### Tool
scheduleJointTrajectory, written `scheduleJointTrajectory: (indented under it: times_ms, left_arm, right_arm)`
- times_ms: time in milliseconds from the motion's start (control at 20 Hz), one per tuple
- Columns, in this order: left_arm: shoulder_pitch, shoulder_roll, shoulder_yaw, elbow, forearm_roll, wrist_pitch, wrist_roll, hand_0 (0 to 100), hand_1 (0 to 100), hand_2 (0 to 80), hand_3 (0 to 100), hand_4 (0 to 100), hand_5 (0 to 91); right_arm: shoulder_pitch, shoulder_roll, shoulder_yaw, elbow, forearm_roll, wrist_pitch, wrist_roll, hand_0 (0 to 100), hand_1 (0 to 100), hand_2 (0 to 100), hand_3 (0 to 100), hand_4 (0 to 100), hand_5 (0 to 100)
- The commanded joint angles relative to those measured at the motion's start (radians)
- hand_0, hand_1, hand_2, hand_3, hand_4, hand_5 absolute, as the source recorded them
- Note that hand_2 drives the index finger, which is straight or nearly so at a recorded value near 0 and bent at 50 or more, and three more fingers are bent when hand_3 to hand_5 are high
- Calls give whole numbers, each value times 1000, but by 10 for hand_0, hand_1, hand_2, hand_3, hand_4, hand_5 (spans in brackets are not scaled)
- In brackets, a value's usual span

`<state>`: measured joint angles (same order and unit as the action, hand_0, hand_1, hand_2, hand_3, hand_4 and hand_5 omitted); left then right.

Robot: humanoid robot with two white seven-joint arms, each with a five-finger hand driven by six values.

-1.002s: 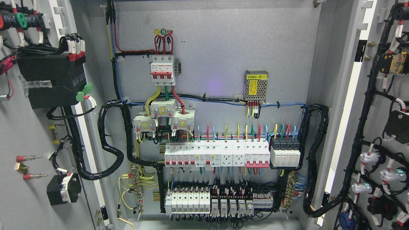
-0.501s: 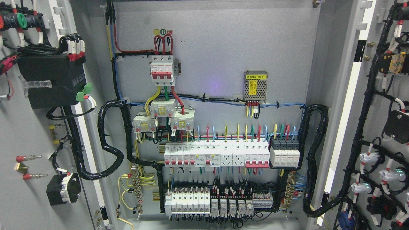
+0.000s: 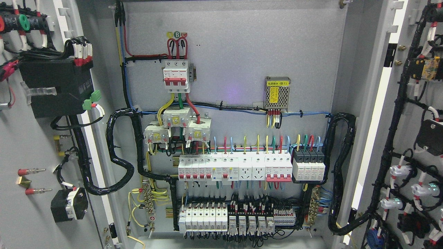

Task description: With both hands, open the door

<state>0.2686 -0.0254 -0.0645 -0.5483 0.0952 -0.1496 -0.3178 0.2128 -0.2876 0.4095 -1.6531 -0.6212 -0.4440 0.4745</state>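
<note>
Apparently both cabinet doors [image 3: 31, 145] wide open.

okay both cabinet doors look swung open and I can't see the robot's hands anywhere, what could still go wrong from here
1. Neither hand is in view, so nothing visibly holds the left door or right door; either might drift back.
2. Black cable looms bridge from each door into the cabinet; pushing the doors wider could strain them.
3. Exposed breakers and wiring sit close behind; a hand reaching in could snag them.

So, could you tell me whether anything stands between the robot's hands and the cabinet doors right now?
That cannot be judged: neither hand shows in the head view. Both doors already stand swung open, the left door and the right door, exposing the breaker panel. Nothing visible blocks either door.
</note>
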Motion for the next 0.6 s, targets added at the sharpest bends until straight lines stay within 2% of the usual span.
scheduleJointTrajectory:
  times_ms: [0,50,150,301,451,551]
  left_arm:
    - [142,94,-132,-703,-6,-1,13,0,0,0,0,0,0]
    - [152,105,-135,-757,-6,-1,13,0,0,0,0,0,0]
    - [156,128,-149,-856,-8,-1,13,0,0,0,0,0,0]
    - [156,174,-155,-975,-6,-1,13,0,0,0,0,0,0]
    - [156,205,-158,-1073,-3,-2,11,0,0,0,0,0,0]
    - [161,216,-172,-1125,-3,-4,11,0,0,0,0,0,0]
  right_arm:
    - [117,-71,-188,-233,1,-91,-7,379,0,0,0,0,0]
    - [120,-85,-205,-243,1,-122,-7,379,0,0,0,0,0]
    - [120,-91,-236,-255,0,-150,-7,379,0,0,0,0,0]
    - [119,-107,-259,-277,1,-150,-7,379,0,0,0,0,0]
    - [119,-137,-305,-330,0,-151,-7,379,0,0,0,0,0]
    - [117,-145,-336,-373,0,-151,-7,379,0,0,0,0,0]
